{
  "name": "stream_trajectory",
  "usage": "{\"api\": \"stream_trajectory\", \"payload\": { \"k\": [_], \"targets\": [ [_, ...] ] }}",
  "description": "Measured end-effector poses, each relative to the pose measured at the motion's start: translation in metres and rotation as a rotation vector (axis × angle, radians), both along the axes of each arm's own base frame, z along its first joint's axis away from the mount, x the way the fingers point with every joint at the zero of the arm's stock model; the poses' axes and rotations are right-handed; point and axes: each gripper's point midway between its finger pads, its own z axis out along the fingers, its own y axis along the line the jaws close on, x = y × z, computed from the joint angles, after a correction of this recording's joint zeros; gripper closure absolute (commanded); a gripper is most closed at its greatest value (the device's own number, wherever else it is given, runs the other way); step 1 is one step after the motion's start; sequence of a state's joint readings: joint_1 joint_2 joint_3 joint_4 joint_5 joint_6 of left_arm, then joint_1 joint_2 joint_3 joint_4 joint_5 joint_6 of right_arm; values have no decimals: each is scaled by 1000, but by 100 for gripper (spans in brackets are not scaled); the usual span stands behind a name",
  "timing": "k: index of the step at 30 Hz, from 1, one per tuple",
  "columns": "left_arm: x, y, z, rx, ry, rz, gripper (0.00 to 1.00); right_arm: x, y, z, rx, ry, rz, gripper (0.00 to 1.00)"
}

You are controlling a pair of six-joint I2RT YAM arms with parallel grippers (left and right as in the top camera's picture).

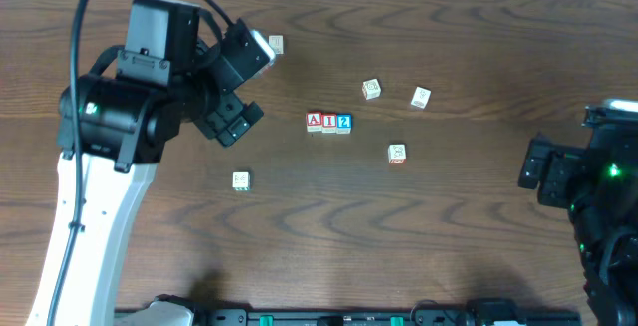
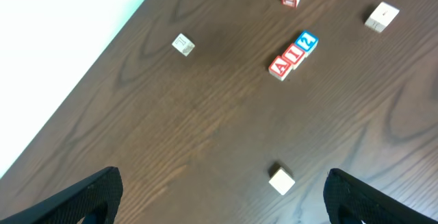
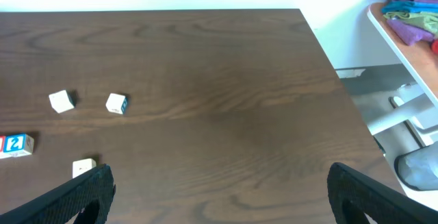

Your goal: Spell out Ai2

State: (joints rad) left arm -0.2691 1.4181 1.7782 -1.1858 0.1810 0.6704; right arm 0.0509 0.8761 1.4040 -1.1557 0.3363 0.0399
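We log the A cube [image 1: 315, 121] lettered red, the I cube [image 1: 329, 121] red, the 2 cube [image 1: 343, 121] blue. Table [image 1: 469, 226]: dark brown, wavy wood grain. Stray cubes [image 1: 371, 89]: pale cream.

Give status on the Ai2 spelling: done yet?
Looks done: red A cube, red I cube and blue 2 cube sit touching in a row, reading AI2. Nothing in hand: both arms' jaws are open, away from the row. Nothing visibly left.
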Motion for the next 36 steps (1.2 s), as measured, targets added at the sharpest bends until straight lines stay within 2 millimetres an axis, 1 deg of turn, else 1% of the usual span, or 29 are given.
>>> {"api": "stream_trajectory", "payload": {
  "k": [6, 9, 14, 20, 24, 28, 31, 36],
  "targets": [
    [-12, -4, 14, -86, -6, 36, 5, -1, 0, -1, 0, 6, 0, 1],
    [-16, -5, 18, -122, -1, 56, 5, -1, 0, -1, 0, 6, 0, 1],
    [-19, -5, 17, -144, 23, 84, 5, -1, 0, -1, 0, 6, 0, 1],
    [-18, -2, 16, -137, 23, 110, 5, -1, 0, -1, 0, 6, 0, 1],
    [-14, 6, 16, -103, 3, 144, 5, -1, 0, -1, 0, 6, 0, 1],
    [-9, 20, 20, -72, -35, 226, 5, -1, 0, -1, 0, 7, 0, 1],
    [-15, 33, 32, -65, -84, 296, 4, -1, 0, -1, 0, 6, 0, 1],
    [-40, 62, 66, -85, -210, 435, 5, -1, 0, -1, 0, 7, 0, 1]
  ]
}}
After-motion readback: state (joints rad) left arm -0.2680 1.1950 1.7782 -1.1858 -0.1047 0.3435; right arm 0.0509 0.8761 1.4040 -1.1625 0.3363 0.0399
